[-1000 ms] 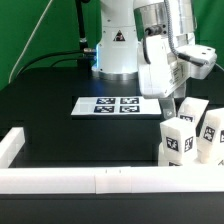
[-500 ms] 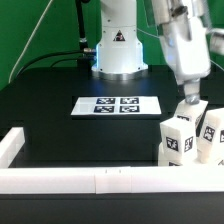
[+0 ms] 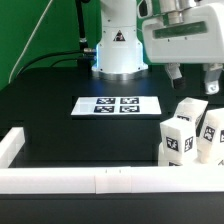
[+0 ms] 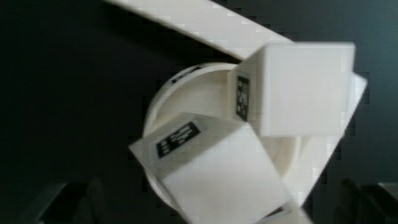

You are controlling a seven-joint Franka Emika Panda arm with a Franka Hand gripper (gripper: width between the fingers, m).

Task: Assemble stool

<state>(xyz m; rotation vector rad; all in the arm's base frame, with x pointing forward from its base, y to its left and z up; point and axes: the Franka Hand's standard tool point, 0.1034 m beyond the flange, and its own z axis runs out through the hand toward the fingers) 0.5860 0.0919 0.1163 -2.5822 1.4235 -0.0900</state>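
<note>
Three white stool legs with black-and-white tags stand clustered at the exterior view's right: one in front (image 3: 177, 138), one to its right (image 3: 212, 128), one behind (image 3: 190, 108). My gripper (image 3: 194, 78) hangs above them, open and empty, touching none. In the wrist view two legs (image 4: 302, 85) (image 4: 214, 165) lie tilted over the round white seat disc (image 4: 178, 95), directly below my open jaws. In the exterior view the legs hide most of the seat.
The marker board (image 3: 118, 105) lies flat mid-table. A long white rail (image 3: 100, 180) borders the table's near edge, turns up at the exterior view's left, and crosses the wrist view (image 4: 196, 25). The arm's base (image 3: 118, 45) stands at the back.
My gripper has risen from beside the rear leg's top to well above the cluster and has turned. The legs have stayed where they were.
</note>
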